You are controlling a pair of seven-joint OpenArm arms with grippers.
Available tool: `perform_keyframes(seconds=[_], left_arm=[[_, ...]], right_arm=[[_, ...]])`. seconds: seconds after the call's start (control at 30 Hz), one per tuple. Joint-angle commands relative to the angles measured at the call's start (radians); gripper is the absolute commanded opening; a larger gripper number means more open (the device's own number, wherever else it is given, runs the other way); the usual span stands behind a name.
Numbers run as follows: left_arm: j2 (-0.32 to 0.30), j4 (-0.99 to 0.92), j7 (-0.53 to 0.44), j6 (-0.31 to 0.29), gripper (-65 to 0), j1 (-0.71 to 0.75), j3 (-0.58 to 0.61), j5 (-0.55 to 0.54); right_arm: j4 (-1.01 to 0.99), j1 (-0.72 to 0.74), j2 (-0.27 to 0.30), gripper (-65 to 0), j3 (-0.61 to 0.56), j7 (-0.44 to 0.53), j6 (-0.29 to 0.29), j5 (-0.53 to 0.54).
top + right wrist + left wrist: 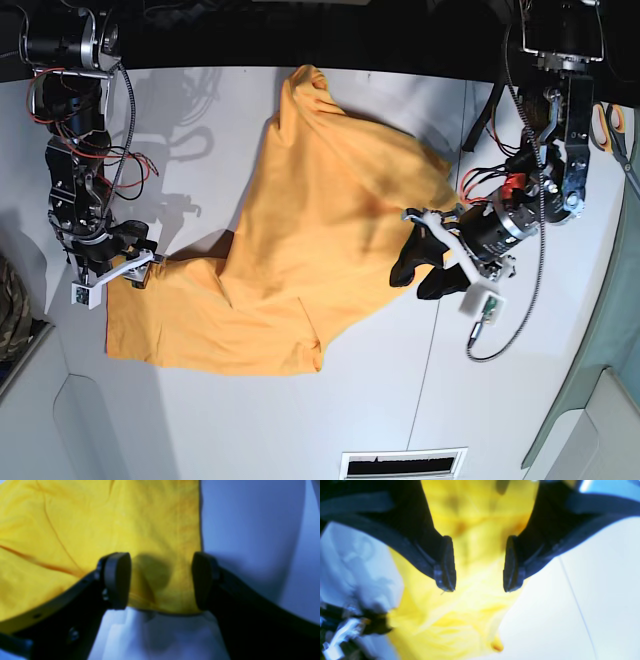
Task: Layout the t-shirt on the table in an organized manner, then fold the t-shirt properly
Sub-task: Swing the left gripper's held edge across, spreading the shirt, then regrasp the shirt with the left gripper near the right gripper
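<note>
The orange-yellow t-shirt (320, 240) lies spread and wrinkled on the white table (400, 400). My left gripper (410, 285) is open at the shirt's right edge. In the left wrist view its jaws (480, 580) stand apart with yellow cloth (460, 620) beneath them. My right gripper (150, 270) is open at the shirt's left corner. In the right wrist view its jaws (161, 580) straddle the corner of the shirt (100, 530), which lies flat on the table (250, 530). Neither gripper holds cloth.
Orange-handled scissors (612, 125) lie at the far right of the table. A camouflage cloth (10, 295) shows at the left edge. A thin seam line (430, 340) crosses the table. A vent grille (402, 465) sits at the front edge.
</note>
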Motion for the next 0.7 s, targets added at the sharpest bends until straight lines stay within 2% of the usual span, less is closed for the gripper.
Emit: perform_keyframes(seconds=[0.0, 0.23, 0.3, 0.43, 0.5, 0.57, 0.6, 0.67], left_arm=[[0.000, -0.028, -0.040, 0.018, -30.3, -0.054, 0.026, 0.004], [0.117, -0.400, -0.110, 0.105, -30.3, -0.319, 0.145, 0.180], [0.144, -0.520, -0.146, 0.109, -30.4, -0.380, 0.159, 0.243], [0.172, -0.735, -0.231, 0.148, -30.5, -0.449, 0.196, 0.328], [0.180, -0.819, -0.275, 0.204, -30.5, -0.467, 0.217, 0.364], [0.180, -0.867, -0.315, 0.226, -30.7, -0.470, 0.230, 0.399], [0.180, -0.877, -0.322, 0.226, -32.9, -0.470, 0.233, 0.412], [0.180, -0.882, -0.319, 0.225, -46.4, -0.464, 0.235, 0.419]], right_arm=[[0.002, -0.001, 0.008, -26.8, 0.001, -0.050, -0.001, 0.001], [0.002, -0.046, -0.006, -26.8, 0.001, -0.048, 0.031, 0.000], [0.001, -0.056, -0.008, -26.8, 0.001, -0.047, 0.033, 0.000], [0.001, -0.068, -0.008, -26.8, 0.001, -0.047, 0.033, 0.000], [0.001, -0.070, -0.008, -26.8, 0.001, -0.046, 0.033, 0.001], [0.001, -0.070, -0.008, -26.8, 0.001, -0.041, 0.034, 0.001], [0.001, -0.070, -0.008, -26.8, 0.001, -0.040, 0.034, 0.000], [0.001, -0.070, -0.008, -26.8, 0.001, -0.039, 0.034, 0.000]])
